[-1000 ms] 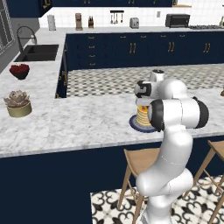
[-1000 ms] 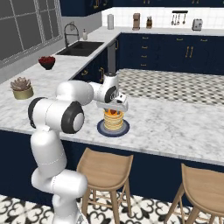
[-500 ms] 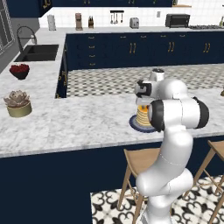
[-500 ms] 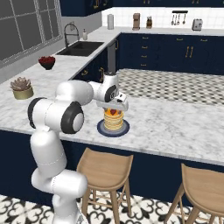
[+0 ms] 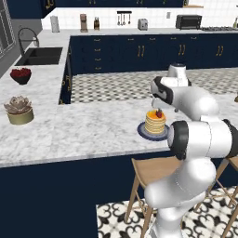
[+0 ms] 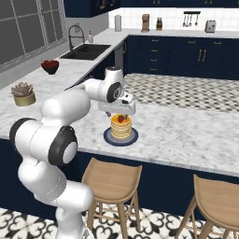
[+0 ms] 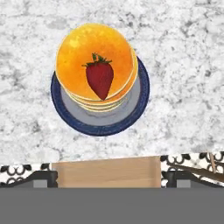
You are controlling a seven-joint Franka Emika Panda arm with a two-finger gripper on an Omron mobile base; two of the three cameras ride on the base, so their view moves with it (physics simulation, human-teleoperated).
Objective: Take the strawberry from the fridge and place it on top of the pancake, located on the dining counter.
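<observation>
Strawberry [image 7: 99, 78]: lying flat on top of the pancake stack [image 7: 94, 43], itself on a dark blue plate [image 7: 131, 116] near the stool-side edge of the marble dining surface [image 5: 69, 130]. Gripper [image 6: 122, 108]: directly above the pancake stack, apart from the berry; whether the jaws are spread or closed cannot be told. Step judged: placement done, calling next only for a straight lift clear of the stack.

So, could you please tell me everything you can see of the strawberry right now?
The strawberry is a small, glossy red berry with a green leafy cap, whole and unbruised as far as the render shows. It lies on its side on top of the pancake stack, roughly at its middle, the tip pointing toward the wooden stool in the hand view. Only the top pancake touches it; the stack sits on a dark blue plate on the marble dining counter.
</observation>
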